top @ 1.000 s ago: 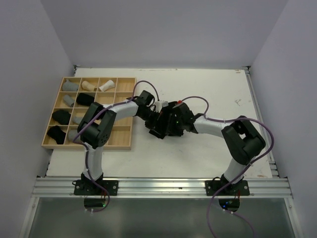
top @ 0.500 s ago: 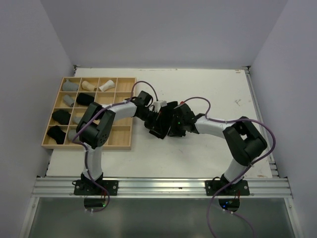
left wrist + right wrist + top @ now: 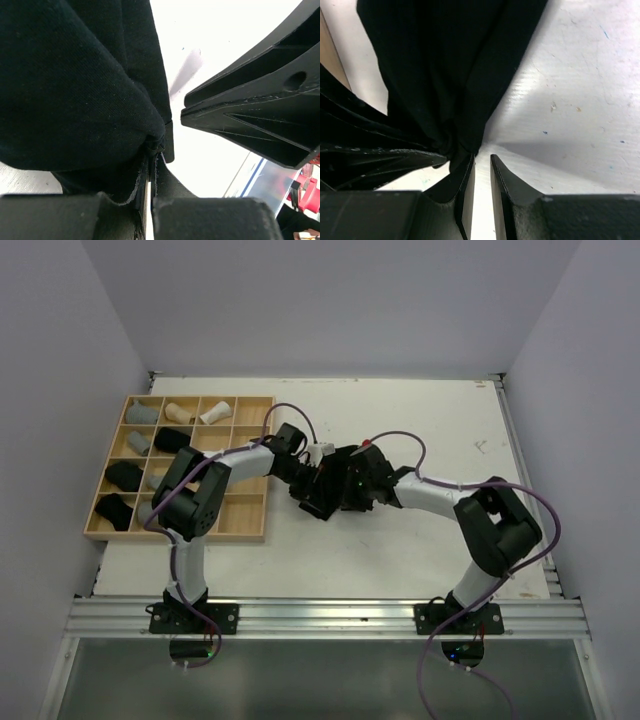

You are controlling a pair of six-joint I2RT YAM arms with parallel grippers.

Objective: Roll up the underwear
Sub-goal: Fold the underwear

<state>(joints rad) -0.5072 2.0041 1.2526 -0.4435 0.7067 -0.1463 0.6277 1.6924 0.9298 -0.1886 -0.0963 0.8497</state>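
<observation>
A black underwear (image 3: 320, 504) lies bunched on the white table at the centre, where both grippers meet. My left gripper (image 3: 313, 487) is shut on a pinched fold of it; in the left wrist view the cloth (image 3: 75, 85) bulges just beyond the closed jaws (image 3: 152, 152). My right gripper (image 3: 340, 492) comes in from the right. In the right wrist view its jaws (image 3: 481, 159) stand a narrow gap apart with bare table between them, and the black cloth (image 3: 445, 65) lies against the left fingertip (image 3: 466, 172). The right fingers (image 3: 250, 110) also show in the left wrist view.
A wooden grid tray (image 3: 255, 530) lies at the left of the table. It holds several short rolls: grey (image 3: 143, 412), beige (image 3: 180, 412), white (image 3: 213, 412) and black (image 3: 125, 475). Grey walls stand close on three sides. Purple cables loop over both arms.
Both grippers have stayed at the black cloth in the table's centre. The right arm's elbow has shifted slightly; the left arm has barely moved.
</observation>
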